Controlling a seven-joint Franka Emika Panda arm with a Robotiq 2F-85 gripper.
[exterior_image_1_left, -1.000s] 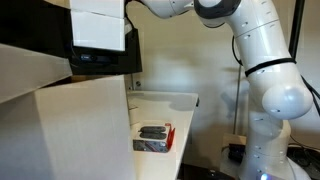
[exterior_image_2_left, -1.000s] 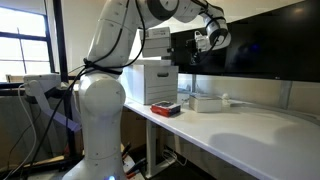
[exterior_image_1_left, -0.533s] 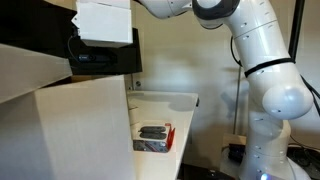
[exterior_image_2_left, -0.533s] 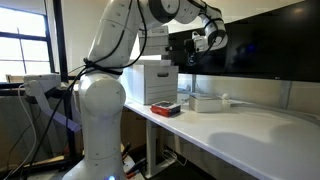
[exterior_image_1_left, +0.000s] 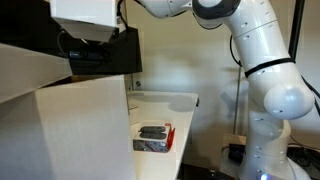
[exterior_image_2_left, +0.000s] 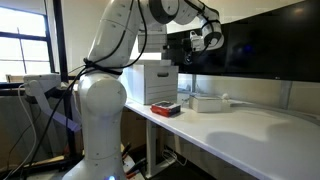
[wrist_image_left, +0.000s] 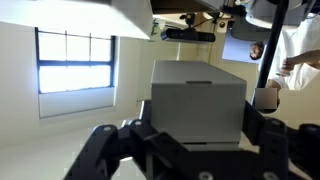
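The white box (exterior_image_1_left: 85, 10) has climbed and slid sideways over the last second, so that only its lower part shows at the top edge in an exterior view. The gripper (wrist_image_left: 197, 150) is clamped on it across a wide span, with a finger on either side in the wrist view. The box is therefore carried high in the air, well apart from the table (exterior_image_2_left: 250, 125) (nothing down there has shifted). Below stands the large carton (exterior_image_2_left: 150, 82), with a red-and-black box (exterior_image_2_left: 166, 108) just beside it and a flat white item (exterior_image_2_left: 207, 102) farther along. Behind them runs the dark screen (exterior_image_2_left: 260, 45).
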